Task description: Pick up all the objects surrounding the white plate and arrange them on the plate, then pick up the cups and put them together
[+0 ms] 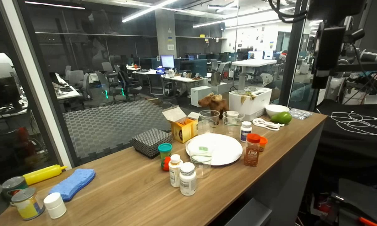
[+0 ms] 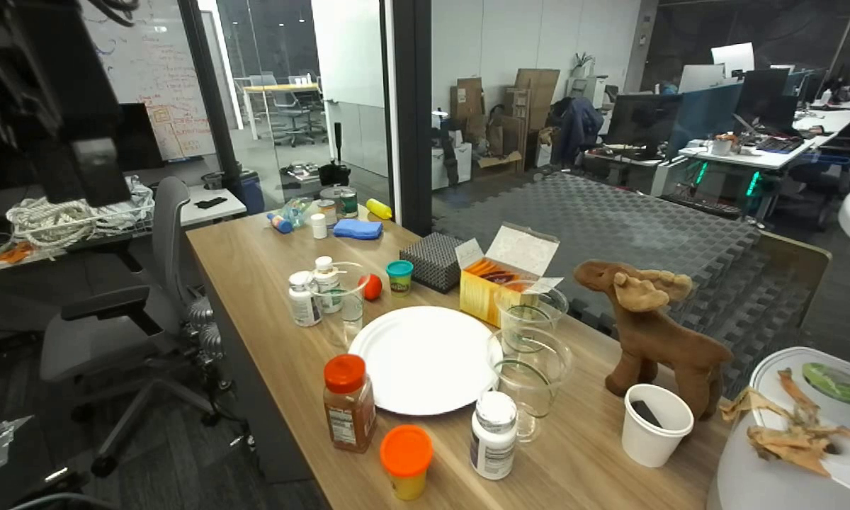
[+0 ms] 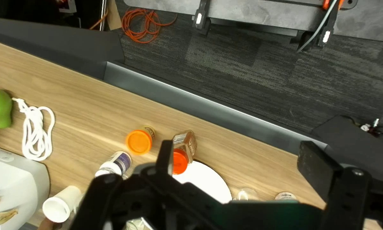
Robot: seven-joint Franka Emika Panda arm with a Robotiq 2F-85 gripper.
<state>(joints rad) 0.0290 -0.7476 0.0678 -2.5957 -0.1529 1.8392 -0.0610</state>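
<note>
A robot gripper [image 3: 237, 161] hangs high above the level of a wooden counter [image 1: 122, 194], its jaws spread wide apart. Well below it, appearing just beside one finger [image 3: 163, 155] in the wrist view, a red-capped spice jar [image 1: 252, 157] stands upright near an orange-lidded tub [image 2: 406, 460], both on the gripper's side of the white plate [image 2: 425, 361]. Close to that tub stands a purple-labelled bottle [image 1: 245, 133] (the wrist view catches it from above). Across the plate from them, two white-capped bottles [image 1: 188, 182] stand just beside a clear cup [image 1: 202, 168]; a little farther from the gripper are a round red object [image 2: 371, 287] and a teal-lidded tub [image 2: 399, 282]. Past the plate as seen from the gripper, two more clear cups [image 2: 531, 393] stand near a yellow carton [image 1: 184, 130] with its flaps up, and a dark patterned box [image 1: 152, 142] lies just beside the carton. Farther out are a brown toy moose [image 2: 652, 347] and a white paper cup [image 2: 655, 439] with something dark inside; well away from the gripper, at one end of the counter, are a blue sponge [image 1: 72, 185] and a small white jar [image 1: 55, 205], the jar upright.
</note>
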